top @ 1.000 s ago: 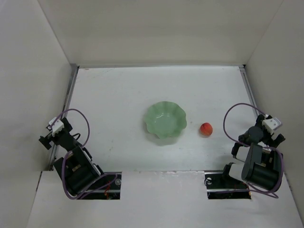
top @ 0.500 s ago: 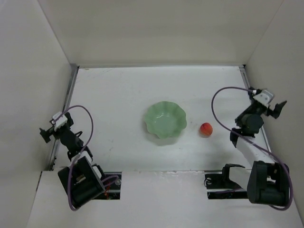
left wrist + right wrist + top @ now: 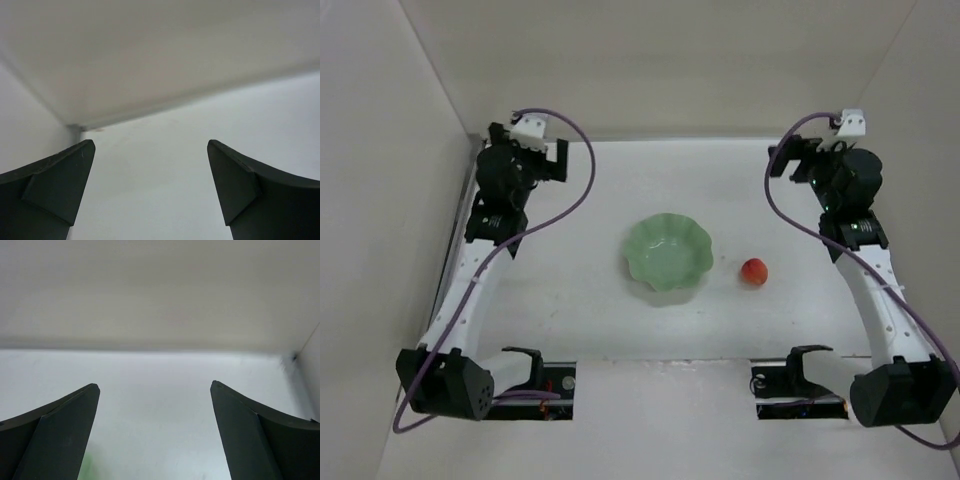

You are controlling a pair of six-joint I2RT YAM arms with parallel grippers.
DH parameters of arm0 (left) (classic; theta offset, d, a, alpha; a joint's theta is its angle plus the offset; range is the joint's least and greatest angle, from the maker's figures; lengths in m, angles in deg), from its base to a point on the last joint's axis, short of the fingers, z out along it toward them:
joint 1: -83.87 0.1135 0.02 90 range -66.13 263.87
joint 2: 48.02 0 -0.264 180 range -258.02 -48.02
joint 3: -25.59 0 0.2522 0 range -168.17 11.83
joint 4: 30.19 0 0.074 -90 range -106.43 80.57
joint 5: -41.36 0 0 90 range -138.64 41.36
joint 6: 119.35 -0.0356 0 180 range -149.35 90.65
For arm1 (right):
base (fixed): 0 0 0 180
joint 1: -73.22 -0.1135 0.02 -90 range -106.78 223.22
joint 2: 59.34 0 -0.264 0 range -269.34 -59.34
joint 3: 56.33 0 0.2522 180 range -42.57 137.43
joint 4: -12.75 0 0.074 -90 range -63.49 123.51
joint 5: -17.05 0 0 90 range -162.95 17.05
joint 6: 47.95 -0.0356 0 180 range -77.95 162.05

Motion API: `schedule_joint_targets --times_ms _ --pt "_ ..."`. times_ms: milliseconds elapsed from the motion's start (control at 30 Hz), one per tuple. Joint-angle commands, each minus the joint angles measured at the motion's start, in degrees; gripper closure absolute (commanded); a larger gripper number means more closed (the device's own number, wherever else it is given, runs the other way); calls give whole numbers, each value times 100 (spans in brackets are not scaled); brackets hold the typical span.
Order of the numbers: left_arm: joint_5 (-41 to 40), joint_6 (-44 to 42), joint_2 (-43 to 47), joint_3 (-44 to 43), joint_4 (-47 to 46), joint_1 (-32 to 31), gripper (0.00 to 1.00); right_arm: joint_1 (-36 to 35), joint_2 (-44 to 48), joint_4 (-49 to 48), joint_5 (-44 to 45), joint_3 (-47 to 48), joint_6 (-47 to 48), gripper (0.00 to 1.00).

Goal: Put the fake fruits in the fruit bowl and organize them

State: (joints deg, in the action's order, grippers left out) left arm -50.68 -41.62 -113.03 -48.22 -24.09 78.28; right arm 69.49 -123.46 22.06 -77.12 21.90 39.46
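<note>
Fake peach [image 3: 753, 271], well behind the spread right gripper [image 3: 155, 387]: likely light, slick; pinch across its middle. Left gripper [image 3: 150, 145] spread too.

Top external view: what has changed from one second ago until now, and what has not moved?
The left gripper rose from its tucked pose and swung forward to the far left; the right gripper did likewise to the far right. Both are open and hold nothing. The fake fruit and the fruit bowl did not move; the fruit lies right of the bowl, untouched.
</note>
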Motion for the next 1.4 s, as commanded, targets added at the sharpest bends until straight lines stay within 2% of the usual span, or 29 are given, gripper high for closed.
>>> schedule_joint_targets --times_ms 0,67,167,333,567,867,900,967,1033,1133,1200,1367 --pt "1774 839 -467 -796 3224 -639 0 105 319 2087 -1387 -511 -1543 0" --pt "2058 1173 -652 -754 3359 -982 0 -105 680 2395 -791 -1083 -1560 0" --pt "2085 1516 -784 -500 3202 -1282 0 -509 866 2633 -437 -1804 -1692 0" --pt "1998 1807 -811 45 2674 -1458 0 -897 735 2388 212 -2508 -2140 0" --pt "1804 2009 -627 477 2366 -1476 0 -713 -21 1922 943 -2825 -2448 0" --pt "1602 2018 -495 600 2269 -1309 0 -721 -1041 1245 803 -3037 -2747 0" --pt "1584 2018 -486 617 2269 -1300 0 -704 -1033 1236 786 -3037 -2747 6" --pt "1584 2018 -468 644 2269 -1274 0 -669 -910 1245 750 -3072 -2782 25" --pt "1567 2018 -451 688 2269 -1230 0 -677 -761 1297 724 -3089 -2817 48" --pt "1523 2018 -381 767 2269 -1177 0 -695 -427 1455 698 -3019 -2887 69" --pt "1497 2018 -337 828 2269 -1116 0 -817 -120 1674 750 -2783 -2957 75" --pt "1479 1992 -293 934 2243 -993 0 -2080 417 1702 1407 -1747 -3029 75"
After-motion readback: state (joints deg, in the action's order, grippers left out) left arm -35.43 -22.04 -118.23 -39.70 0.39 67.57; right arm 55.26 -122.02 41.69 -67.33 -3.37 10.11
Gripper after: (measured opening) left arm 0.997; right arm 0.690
